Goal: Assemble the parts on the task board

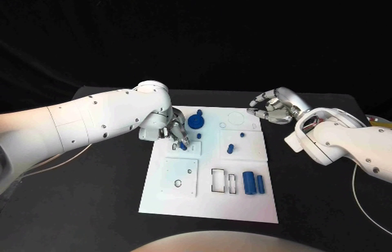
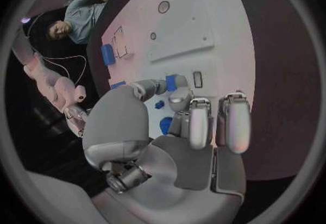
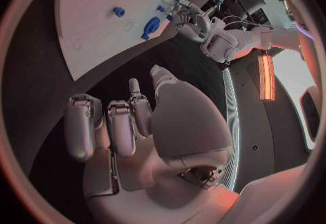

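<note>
- A small blue part is pinched by the left hand over the task board; it could be dropped if the grip loosens.
- Nothing is held by the right hand, its fingers curled.

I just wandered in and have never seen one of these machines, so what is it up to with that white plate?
The robot is fitting small blue parts onto the white task board. Its left hand is over the board's far left area, fingers on a small blue part. Its right hand hovers off the board's far right corner, fingers curled, holding nothing. Two blue cylinders lie untouched at the near right, and a round blue part stands near the left hand.
</note>
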